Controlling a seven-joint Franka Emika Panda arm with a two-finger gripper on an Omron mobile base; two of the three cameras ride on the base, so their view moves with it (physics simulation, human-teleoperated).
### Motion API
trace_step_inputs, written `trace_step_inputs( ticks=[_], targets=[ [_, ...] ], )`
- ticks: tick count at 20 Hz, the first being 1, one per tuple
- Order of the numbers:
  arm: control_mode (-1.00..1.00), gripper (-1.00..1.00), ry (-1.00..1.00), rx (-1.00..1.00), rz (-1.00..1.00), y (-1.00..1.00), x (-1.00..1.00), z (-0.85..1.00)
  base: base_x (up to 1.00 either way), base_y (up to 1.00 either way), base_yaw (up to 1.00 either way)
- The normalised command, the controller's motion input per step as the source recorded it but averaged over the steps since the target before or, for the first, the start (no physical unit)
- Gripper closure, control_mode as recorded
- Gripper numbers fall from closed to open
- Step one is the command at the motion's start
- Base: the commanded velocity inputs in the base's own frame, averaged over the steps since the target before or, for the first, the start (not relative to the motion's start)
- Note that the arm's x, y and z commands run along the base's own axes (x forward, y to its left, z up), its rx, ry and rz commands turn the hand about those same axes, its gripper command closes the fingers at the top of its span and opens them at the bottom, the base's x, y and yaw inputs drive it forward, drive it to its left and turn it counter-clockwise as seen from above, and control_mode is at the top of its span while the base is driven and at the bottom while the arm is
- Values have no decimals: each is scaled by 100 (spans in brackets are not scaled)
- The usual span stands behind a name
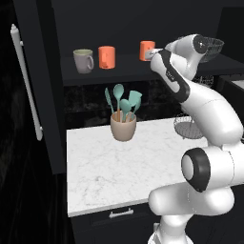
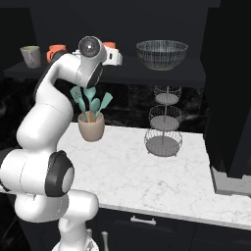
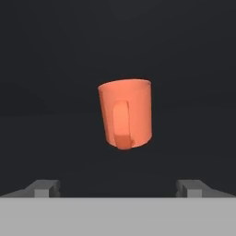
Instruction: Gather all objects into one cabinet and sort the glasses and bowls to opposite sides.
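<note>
The white arm (image 1: 205, 119) rises from the base, bends at a dark-banded elbow and reaches up and forward, its wrist level. The end effector (image 3: 118, 186) points straight ahead with its jaws spread wide and nothing between them; its fingertips (image 3: 46, 186) are the only part clearly visible, perhaps level.
</note>
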Motion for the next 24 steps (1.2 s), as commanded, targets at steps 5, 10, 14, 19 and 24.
trace_step_inputs(
  ticks=[5, 10, 14, 19, 24],
  targets=[
    [-100, -100, 0, -8, 0, 0, 20, 0, 0, 0, 0],
    [-100, -100, 0, -5, 0, 0, 17, 0, 0, 0, 0],
    [-100, -100, 0, -1, 0, 0, 29, 0, 0, 0, 0],
    [-100, -100, 0, 0, 0, 0, 35, 0, 0, 0, 0],
    [-100, -100, 0, 0, 0, 0, 26, 0, 0, 0, 0]
  ],
)
